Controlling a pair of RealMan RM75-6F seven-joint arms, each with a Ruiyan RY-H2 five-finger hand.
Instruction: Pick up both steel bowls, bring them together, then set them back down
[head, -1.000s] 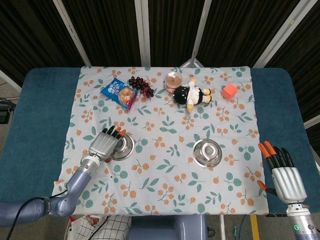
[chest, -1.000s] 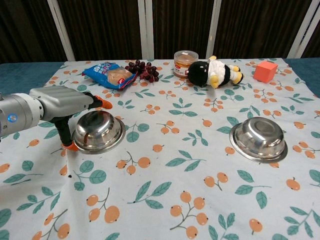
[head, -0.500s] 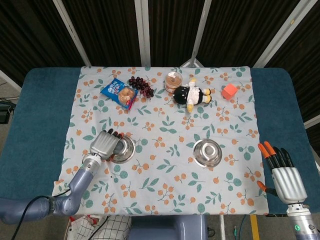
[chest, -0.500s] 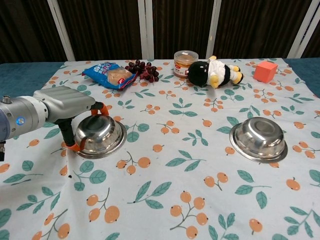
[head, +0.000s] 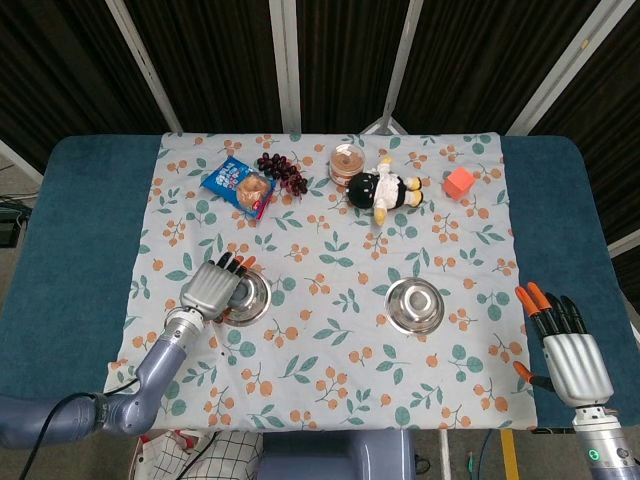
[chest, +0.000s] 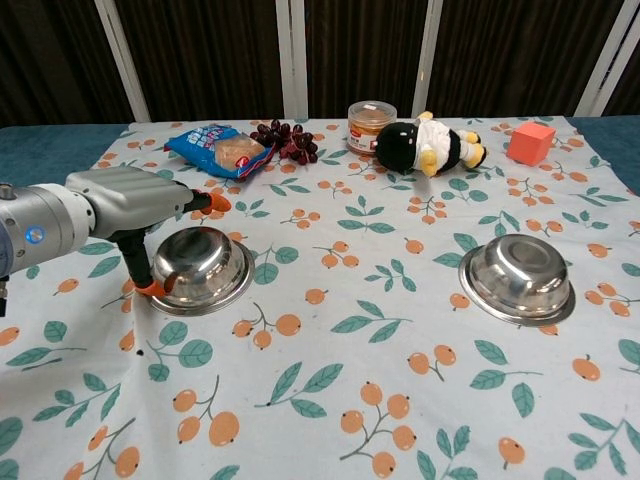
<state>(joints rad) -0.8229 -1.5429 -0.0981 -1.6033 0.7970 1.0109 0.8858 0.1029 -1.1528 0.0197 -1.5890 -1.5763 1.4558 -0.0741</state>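
Two steel bowls sit upside down on the floral cloth. The left bowl (head: 247, 295) (chest: 205, 268) lies under my left hand (head: 207, 288) (chest: 125, 205). The hand's fingers stretch out straight above the bowl's far rim, and its thumb reaches down to the near-left rim. The bowl rests on the cloth. The right bowl (head: 415, 305) (chest: 517, 277) stands alone, right of centre. My right hand (head: 567, 350) hovers off the cloth's right front corner with fingers spread and nothing in it; only the head view shows it.
Along the back of the cloth lie a blue snack bag (head: 237, 185), dark grapes (head: 282, 170), a lidded jar (head: 347, 160), a black and white plush toy (head: 383, 188) and an orange cube (head: 459, 181). Blue table (head: 70, 250) borders the cloth.
Half a second ago my left hand's fingers curled over the left bowl's far rim; now they are straightened out again. The right hand and right bowl have not moved.
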